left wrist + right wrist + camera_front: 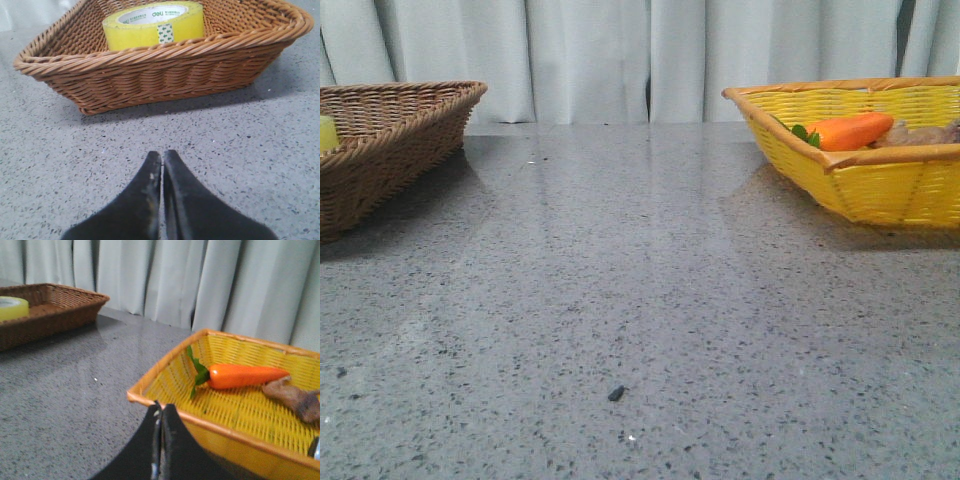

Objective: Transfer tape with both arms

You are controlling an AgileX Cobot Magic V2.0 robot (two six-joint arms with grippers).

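Observation:
The yellow tape (152,25) roll lies flat inside the brown wicker basket (165,65); it also shows as a yellow sliver in the front view (328,133) and in the right wrist view (12,307). My left gripper (162,156) is shut and empty, over the bare table a short way from that basket. My right gripper (162,409) is shut and empty, at the near rim of the yellow basket (165,405). Neither gripper shows in the front view.
The brown basket (390,140) stands at the far left, the yellow basket (880,180) at the far right. The yellow basket holds an orange carrot (850,131) and a brown root-like piece (292,397). Grey speckled table (620,300) lies between; a white curtain hangs behind.

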